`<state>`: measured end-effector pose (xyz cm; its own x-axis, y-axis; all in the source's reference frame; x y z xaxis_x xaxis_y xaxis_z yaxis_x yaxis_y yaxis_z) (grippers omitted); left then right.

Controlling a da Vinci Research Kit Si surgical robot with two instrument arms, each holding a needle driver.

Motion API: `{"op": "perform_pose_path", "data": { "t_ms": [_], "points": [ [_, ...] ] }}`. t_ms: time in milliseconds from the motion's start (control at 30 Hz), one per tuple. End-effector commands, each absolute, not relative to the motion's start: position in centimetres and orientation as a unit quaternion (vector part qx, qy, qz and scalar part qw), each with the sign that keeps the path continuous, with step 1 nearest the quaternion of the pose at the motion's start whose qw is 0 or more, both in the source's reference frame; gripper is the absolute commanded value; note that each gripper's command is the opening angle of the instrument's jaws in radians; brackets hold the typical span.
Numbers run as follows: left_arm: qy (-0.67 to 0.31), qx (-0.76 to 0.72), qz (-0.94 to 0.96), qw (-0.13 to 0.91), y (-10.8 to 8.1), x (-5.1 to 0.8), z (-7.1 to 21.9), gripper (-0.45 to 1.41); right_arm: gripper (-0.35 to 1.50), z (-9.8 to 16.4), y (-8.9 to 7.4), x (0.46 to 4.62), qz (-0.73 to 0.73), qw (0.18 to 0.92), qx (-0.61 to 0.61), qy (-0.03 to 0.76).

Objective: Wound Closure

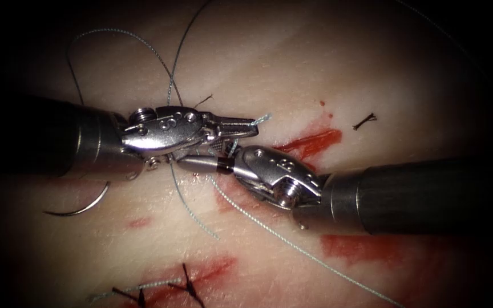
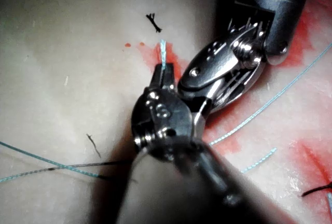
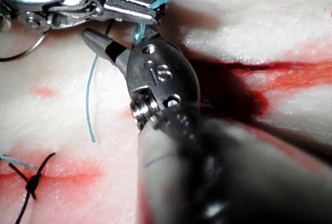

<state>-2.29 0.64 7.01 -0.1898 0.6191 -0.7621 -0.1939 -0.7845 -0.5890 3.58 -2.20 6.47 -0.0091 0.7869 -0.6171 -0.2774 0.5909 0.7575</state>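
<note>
My left tool (image 1: 247, 128) comes in from the left, and its jaws are shut on a short pale-blue thread end (image 1: 263, 118) just left of the red cut (image 1: 312, 141). The same grip appears in the left wrist view, thread end (image 2: 162, 53) sticking out past the jaws. My right tool (image 1: 192, 164) lies right under it, pointing left, jaws open with pale-blue thread seen between them. Thread (image 3: 137, 32) runs between the two tools across the right tool's jaws. The curved needle (image 1: 87, 206) lies free on the tissue at the left, outside the tissue, held by neither tool.
A long strand of thread (image 1: 292, 245) runs off to the lower right, and more thread loops (image 1: 115, 33) lie above the left tool. Black knotted stitches (image 1: 186, 283) close the cut at the lower edge. Red fluid (image 1: 366, 248) stains the tissue below the right shaft. A cut thread scrap (image 1: 365, 120) lies upper right.
</note>
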Motion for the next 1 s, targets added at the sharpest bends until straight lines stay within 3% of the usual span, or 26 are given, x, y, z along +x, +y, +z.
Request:
{"op": "perform_pose_path", "data": {
  "t_ms": [33, 167, 433, 467, 567, 600, 700, 1000],
  "points": [
    [-0.185, -0.576, 0.749, 0.272, 0.62, -2.34, 7.06, -0.45, 0.27, 6.49, -2.24, 3.67, 0.396, 0.670, 0.215, 0.590],
    [-0.185, -0.576, 0.749, 0.272, 0.62, -2.34, 7.05, -0.45, -0.33, 6.49, -2.25, 3.67, 0.396, 0.670, 0.215, 0.590],
    [-0.185, -0.576, 0.749, 0.272, 0.62, -2.33, 7.05, -0.45, -0.35, 6.50, -2.24, 3.66, 0.393, 0.671, 0.215, 0.591],
    [-0.186, -0.576, 0.748, 0.271, 0.62, -2.33, 7.05, -0.45, -0.06, 6.50, -2.23, 3.66, 0.393, 0.671, 0.215, 0.591],
    [-0.187, -0.576, 0.748, 0.271, 0.64, -2.32, 7.04, -0.45, 1.03, 6.49, -2.23, 3.66, 0.380, 0.678, 0.201, 0.596],
    [-0.187, -0.576, 0.748, 0.271, 0.64, -2.31, 7.04, -0.45, 1.28, 6.50, -2.23, 3.66, 0.376, 0.681, 0.198, 0.597],
    [-0.187, -0.577, 0.747, 0.271, 0.64, -2.31, 7.04, -0.45, 1.36, 6.50, -2.23, 3.67, 0.371, 0.684, 0.191, 0.598],
    [-0.187, -0.577, 0.747, 0.272, 0.64, -2.31, 7.03, -0.45, 1.36, 6.51, -2.21, 3.71, 0.364, 0.685, 0.182, 0.605]
  ]
}}
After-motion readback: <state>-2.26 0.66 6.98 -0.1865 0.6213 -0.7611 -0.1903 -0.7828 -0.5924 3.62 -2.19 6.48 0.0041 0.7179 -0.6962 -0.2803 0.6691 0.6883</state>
